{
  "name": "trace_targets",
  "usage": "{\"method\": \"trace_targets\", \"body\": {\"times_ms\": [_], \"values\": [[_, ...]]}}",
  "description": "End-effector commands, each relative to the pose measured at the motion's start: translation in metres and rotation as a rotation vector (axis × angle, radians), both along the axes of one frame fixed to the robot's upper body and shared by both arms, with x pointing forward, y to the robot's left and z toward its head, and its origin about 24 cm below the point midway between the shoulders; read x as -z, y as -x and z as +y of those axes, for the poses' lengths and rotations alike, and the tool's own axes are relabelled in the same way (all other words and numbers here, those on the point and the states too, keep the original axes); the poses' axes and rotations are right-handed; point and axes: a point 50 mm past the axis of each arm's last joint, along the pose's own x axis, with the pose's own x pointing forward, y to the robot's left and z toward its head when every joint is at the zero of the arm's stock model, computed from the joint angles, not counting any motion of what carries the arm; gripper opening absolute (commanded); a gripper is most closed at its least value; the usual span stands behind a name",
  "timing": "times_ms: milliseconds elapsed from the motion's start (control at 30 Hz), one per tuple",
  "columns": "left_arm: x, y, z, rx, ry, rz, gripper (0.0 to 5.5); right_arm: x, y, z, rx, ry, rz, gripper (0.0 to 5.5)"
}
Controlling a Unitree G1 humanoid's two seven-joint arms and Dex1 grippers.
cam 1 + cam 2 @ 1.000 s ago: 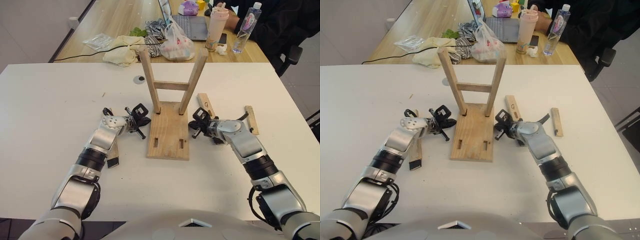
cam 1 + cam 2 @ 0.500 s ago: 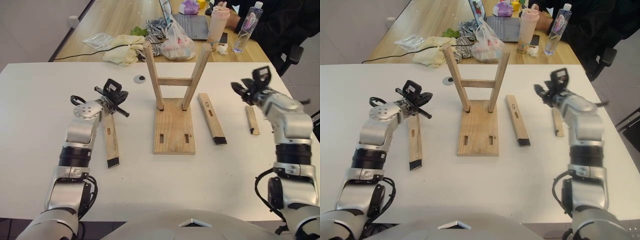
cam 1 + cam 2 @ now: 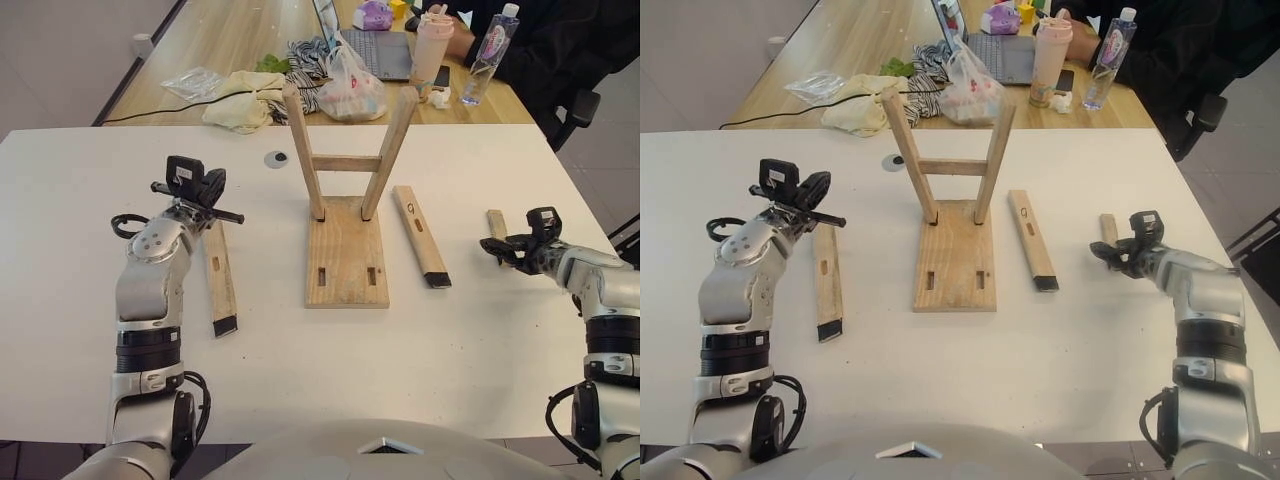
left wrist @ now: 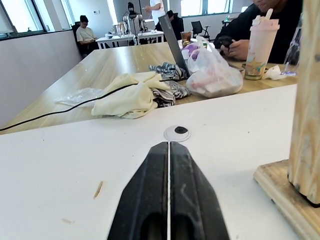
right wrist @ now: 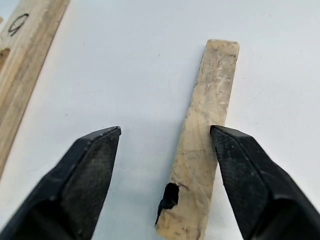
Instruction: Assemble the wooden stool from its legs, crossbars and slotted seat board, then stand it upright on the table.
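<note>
The slotted seat board [image 3: 347, 268] lies flat mid-table. Two legs [image 3: 303, 155] [image 3: 388, 155] stand in its far slots, joined by a crossbar [image 3: 345, 162]. One loose leg [image 3: 420, 236] lies right of the board, another [image 3: 218, 280] left of it. A short crossbar [image 3: 497, 223] lies farther right. My left gripper [image 3: 225, 213] hovers over the far end of the left loose leg, shut and empty [image 4: 168, 147]. My right gripper [image 3: 503, 249] is low at the short crossbar's near end, open; that crossbar [image 5: 205, 125] lies between its fingers [image 5: 92, 170], close to one pad.
A round grommet [image 3: 277, 158] sits in the white table [image 3: 330, 380] behind the stool. Beyond the far edge, a wooden table carries cloths [image 3: 250, 95], a plastic bag [image 3: 352, 92], a laptop, a cup [image 3: 432, 48] and a bottle [image 3: 491, 55].
Both grippers have left the seat board's sides. The left one swung out left over the loose leg. The right one swung far right, then dropped to the short crossbar.
</note>
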Motion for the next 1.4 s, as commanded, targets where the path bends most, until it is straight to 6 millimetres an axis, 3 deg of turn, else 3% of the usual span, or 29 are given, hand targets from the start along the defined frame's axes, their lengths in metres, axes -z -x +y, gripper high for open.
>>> {"method": "trace_targets", "body": {"times_ms": [33,267,333,367,500,600,700,800,900,1000,1200,1400], "values": [[-0.007,0.003,0.0,0.027,0.0,-0.017,0.0,0.022,0.007,-0.003,0.024,-0.007,0.074,2.61],[-0.009,-0.001,-0.009,0.06,-0.01,-0.037,0.0,0.039,0.019,-0.007,0.018,-0.035,0.145,1.53],[-0.015,-0.001,-0.009,0.057,0.032,-0.069,0.0,0.042,0.024,-0.013,0.01,0.035,0.143,1.29],[-0.021,-0.001,-0.01,0.051,0.101,-0.106,0.0,0.036,0.019,-0.016,0.001,0.108,0.058,1.29],[-0.042,0.01,-0.036,0.251,0.479,-0.196,0.43,-0.028,-0.024,0.001,-0.01,0.091,-0.457,1.29],[-0.056,0.025,-0.056,0.47,0.613,-0.24,0.81,-0.092,-0.047,0.037,-0.141,0.021,-0.774,1.29],[-0.071,0.032,-0.068,0.628,0.725,-0.285,1.13,-0.143,-0.044,0.083,-0.336,-0.077,-0.977,1.29],[-0.094,0.035,-0.072,0.71,0.843,-0.372,1.56,-0.17,-0.029,0.139,-0.568,-0.185,-1.083,1.29],[-0.101,0.028,-0.073,0.728,0.882,-0.384,2.08,-0.163,-0.016,0.185,-0.73,-0.192,-1.094,1.29],[-0.096,0.014,-0.078,0.672,0.874,-0.326,2.51,-0.143,-0.007,0.211,-0.775,-0.167,-1.069,1.29],[-0.083,0.009,-0.089,0.685,0.881,-0.236,2.53,-0.13,-0.003,0.228,-0.783,-0.121,-1.08,1.29],[-0.077,0.005,-0.085,0.658,0.901,-0.203,1.48,-0.125,0.0,0.229,-0.763,-0.119,-1.093,1.29]]}}
